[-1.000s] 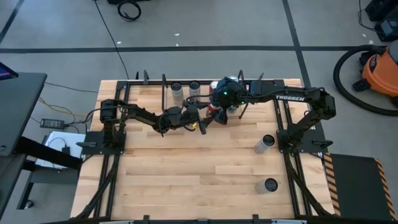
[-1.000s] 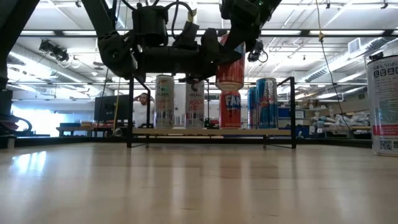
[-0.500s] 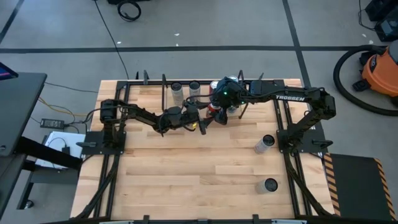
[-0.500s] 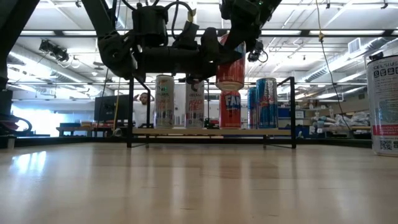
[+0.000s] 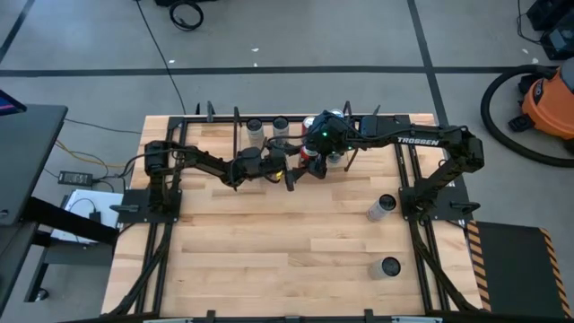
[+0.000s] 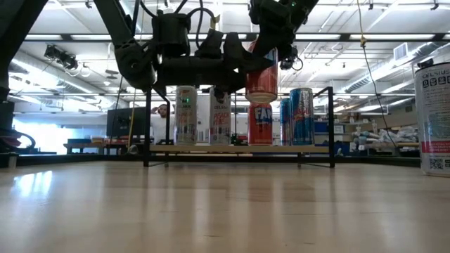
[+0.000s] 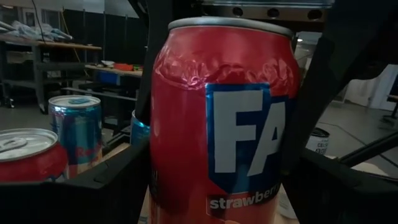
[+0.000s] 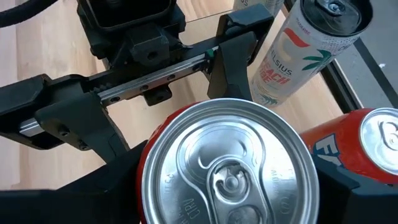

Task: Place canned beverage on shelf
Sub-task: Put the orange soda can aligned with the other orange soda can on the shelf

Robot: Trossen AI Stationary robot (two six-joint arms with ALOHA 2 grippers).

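A red Fanta can (image 6: 261, 76) hangs upright above the shelf (image 6: 211, 148), in front of a second red can (image 6: 260, 124) that stands on the board. My left gripper (image 5: 300, 167) reaches level from the table's left and is shut on the hanging can (image 7: 224, 124). My right gripper (image 5: 316, 149) comes down from above and is shut on the same can (image 8: 230, 168). Two white cans (image 6: 185, 116) and blue cans (image 6: 301, 116) also stand on the shelf board. My left gripper pinches the can's side wall (image 7: 158, 174) between its two fingers (image 7: 112, 180), about mid-height, coming level from the table's left. The can stays upright, clear of the shelf. My right gripper pinches the can's upper wall just under the rim (image 8: 144, 180) between its two fingers (image 8: 118, 186), slanting down from above. The wall is dented near the top (image 7: 180, 68). The can hangs upright below it.
Two more cans (image 5: 381, 206) (image 5: 388, 266) are on the table's right half; one looms at the right of the low view (image 6: 434, 116). The shelf's black corner rods (image 6: 331, 126) rise beside the blue cans. A person (image 6: 163, 112) is far behind.
My left arm has swung a little toward the table's far edge and its wrist has rolled slightly. The red can has stayed in place above the shelf, with both grippers still on it.
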